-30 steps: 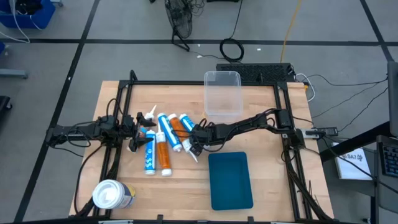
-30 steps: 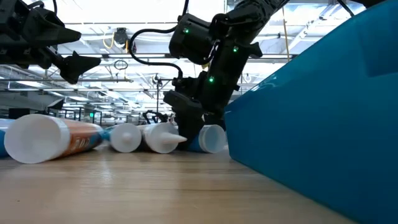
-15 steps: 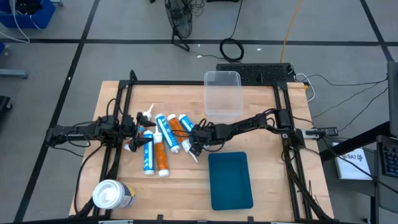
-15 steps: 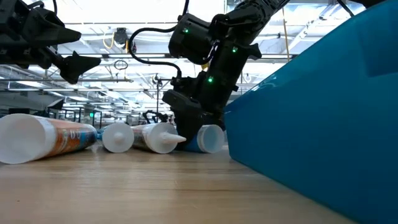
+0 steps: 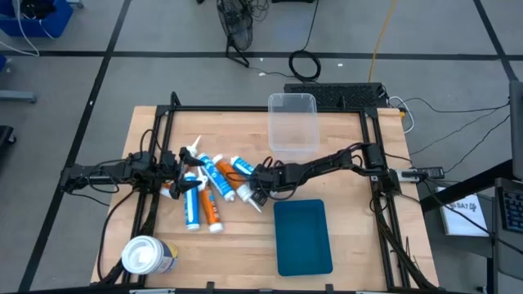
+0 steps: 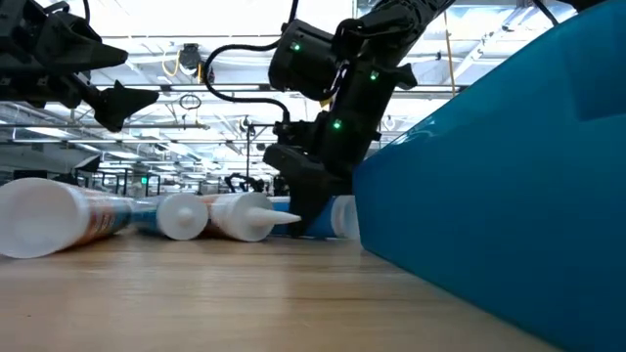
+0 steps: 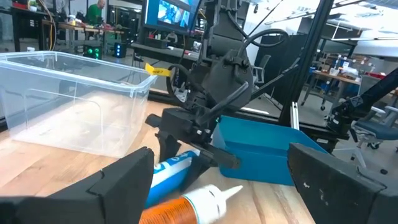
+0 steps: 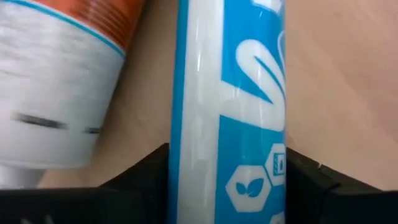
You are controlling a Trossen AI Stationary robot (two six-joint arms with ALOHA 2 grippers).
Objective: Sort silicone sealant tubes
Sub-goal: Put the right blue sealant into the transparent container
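No legible words, brand names or numbers appear in any view. The blue-and-white sealant tube (image 8: 230, 106) carries large white letter fragments that cannot be read, plus small hexagonal icons, one showing a leaf. The monitor (image 7: 176, 14) in the room behind displays a picture without readable text.

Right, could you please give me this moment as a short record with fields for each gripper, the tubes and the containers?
right gripper: low at the table, fingers either side of a blue-and-white tube
left gripper: open, above the pile's left side, holding nothing
silicone sealant tubes: loose pile on the wood, none yet in a container
clear bin: at the table's far edge
blue tray: near side, right of the pile
white-topped canister: near-left corner
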